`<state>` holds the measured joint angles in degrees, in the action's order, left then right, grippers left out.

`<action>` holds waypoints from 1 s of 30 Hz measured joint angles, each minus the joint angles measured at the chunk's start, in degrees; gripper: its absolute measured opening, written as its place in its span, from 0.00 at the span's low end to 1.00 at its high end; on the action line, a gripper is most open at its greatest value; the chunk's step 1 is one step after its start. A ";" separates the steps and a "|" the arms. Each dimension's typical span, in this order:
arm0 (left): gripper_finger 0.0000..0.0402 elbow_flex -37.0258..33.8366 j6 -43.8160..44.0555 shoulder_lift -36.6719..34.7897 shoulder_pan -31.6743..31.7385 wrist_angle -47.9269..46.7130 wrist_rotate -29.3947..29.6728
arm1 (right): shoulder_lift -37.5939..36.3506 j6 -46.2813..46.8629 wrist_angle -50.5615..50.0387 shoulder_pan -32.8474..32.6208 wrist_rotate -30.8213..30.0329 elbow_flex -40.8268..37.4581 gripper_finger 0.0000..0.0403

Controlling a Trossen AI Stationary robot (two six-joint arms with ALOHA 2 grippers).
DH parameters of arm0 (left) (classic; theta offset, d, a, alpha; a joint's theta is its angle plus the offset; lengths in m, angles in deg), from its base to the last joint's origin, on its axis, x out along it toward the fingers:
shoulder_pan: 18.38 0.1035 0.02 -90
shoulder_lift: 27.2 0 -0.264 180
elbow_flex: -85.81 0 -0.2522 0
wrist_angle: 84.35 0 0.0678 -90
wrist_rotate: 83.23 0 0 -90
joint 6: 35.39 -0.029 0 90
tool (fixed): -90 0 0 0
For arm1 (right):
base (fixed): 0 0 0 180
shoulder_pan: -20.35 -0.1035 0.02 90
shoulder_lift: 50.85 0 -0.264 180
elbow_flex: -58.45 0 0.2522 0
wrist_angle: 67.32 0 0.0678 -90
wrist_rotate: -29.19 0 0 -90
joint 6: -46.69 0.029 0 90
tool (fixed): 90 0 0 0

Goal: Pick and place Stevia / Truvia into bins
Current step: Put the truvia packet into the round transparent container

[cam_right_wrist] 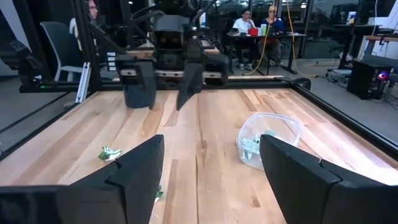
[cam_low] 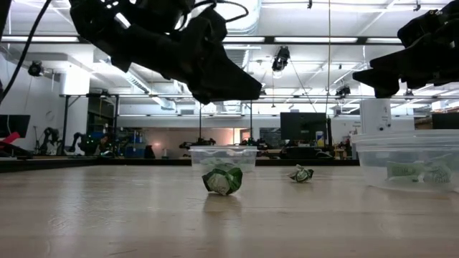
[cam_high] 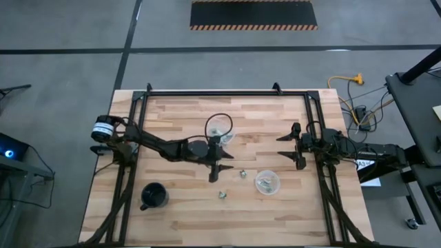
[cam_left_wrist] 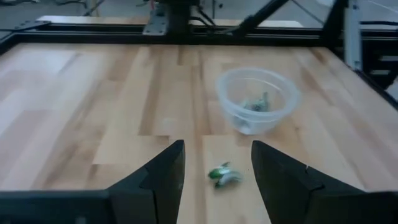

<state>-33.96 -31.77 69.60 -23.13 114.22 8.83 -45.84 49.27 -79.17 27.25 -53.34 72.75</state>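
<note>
Two crumpled green-and-white packets lie on the wood: one just ahead of my left gripper, one nearer the near edge. A clear cup stands right of them with packets inside. A second clear cup, also holding packets, stands farther back. My left gripper hovers open above the table, pointing right, its fingers framing the first packet without touching it. My right gripper waits open near the right side.
A black mug stands near the table's near left corner. A dark metal frame runs along the far edge and both sides. People sit at desks in the room beyond the table in the right wrist view.
</note>
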 joint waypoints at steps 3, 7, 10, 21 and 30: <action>0.42 -0.02 0.40 0.00 -0.14 0.03 0.02 | 0.00 0.00 0.00 -0.01 0.01 0.00 0.63; 0.42 -0.02 0.48 0.03 -0.76 0.02 0.17 | 0.02 -0.01 -0.01 0.00 0.02 0.00 0.62; 0.42 0.36 0.50 0.97 -1.73 -0.13 0.02 | 0.02 0.02 0.00 -0.01 0.02 0.00 0.62; 0.42 9.83 -1.20 11.30 -4.47 -6.84 -0.65 | 0.02 -0.01 -0.02 0.01 0.02 0.00 0.63; 0.42 14.96 -1.29 16.90 -4.46 -8.13 -0.54 | 0.09 0.02 -0.02 0.02 -0.03 0.00 0.61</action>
<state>-18.99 -33.06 86.49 -27.59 106.10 8.29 -45.75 49.28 -79.18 27.27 -53.36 72.75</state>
